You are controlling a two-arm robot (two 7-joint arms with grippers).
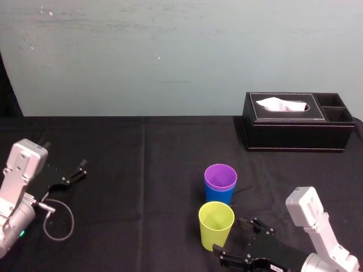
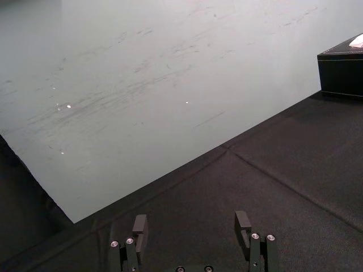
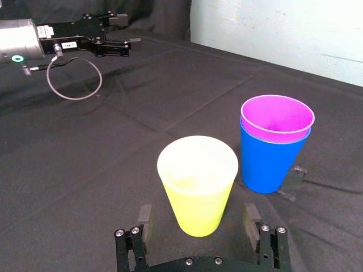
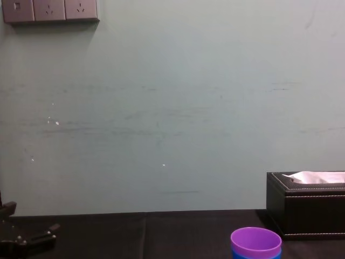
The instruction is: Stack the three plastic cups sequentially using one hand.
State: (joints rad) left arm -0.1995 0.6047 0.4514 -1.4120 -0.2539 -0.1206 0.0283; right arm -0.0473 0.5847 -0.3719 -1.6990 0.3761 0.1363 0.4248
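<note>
**mik_r:** So what was the risk here? The right pincer [image 3: 197, 214] was wide open with nothing in it. One finger sat on each side of the yellow-green cup [image 1: 216, 224], low down by its base, and neither looked to be touching yet.

**tobbe:** Tipping, I'd say. That cup looked light and tapered, so if one finger landed before the other it could've shoved the cup over or skidded it along the counter [image 1: 142, 170]. Squeeze too hard that low and it might've just popped up out of the grip.

**mik_r:** And the stack?

**tobbe:** The purple cup [image 1: 220, 175] was already seated in the blue cup [image 1: 219, 194], just behind the yellow-green one toward the far edge. They were close but not touching. With a lift too low, the base would've clipped the purple rim and knocked the pair down. Carried tilted, it wouldn't have dropped in.

**mik_r:** Arm pose?

**tobbe:** The right arm came in low from the near right corner, wrist about level, reaching toward the left edge. The left pincer [image 2: 191, 224] was parked by the left edge, open and empty.
</note>
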